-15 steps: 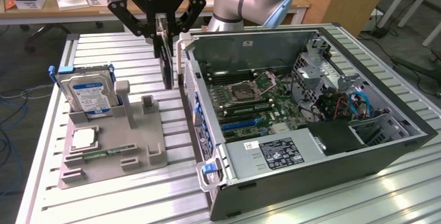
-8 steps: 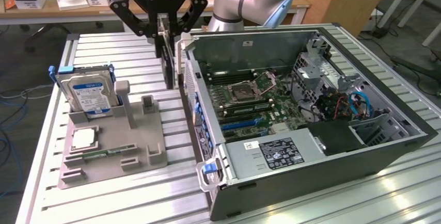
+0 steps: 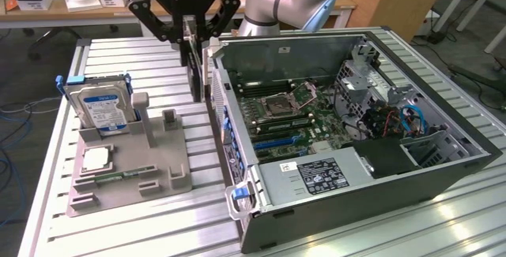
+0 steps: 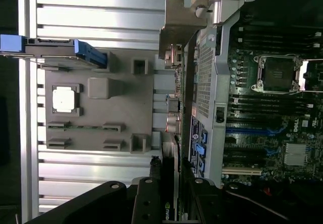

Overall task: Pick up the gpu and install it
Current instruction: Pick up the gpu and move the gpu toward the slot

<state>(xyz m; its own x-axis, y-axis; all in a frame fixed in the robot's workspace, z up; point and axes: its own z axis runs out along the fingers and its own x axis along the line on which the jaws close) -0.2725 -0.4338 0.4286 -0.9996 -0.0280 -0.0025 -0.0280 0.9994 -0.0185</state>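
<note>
Clearly, from the exterior view's left: grey fixture (image 3: 150,168) with hard drive (image 3: 99,108), then the gripper (image 3: 194,37) clamping the gpu (image 3: 194,73) upright beside the open computer case (image 3: 340,221), so mid-carry, I judge, and seating calls for alignment over a blue slot (image 3: 276,140).

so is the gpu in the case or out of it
Out: the gpu hangs upright in the gripper, outside the case wall, over the table.
</note>
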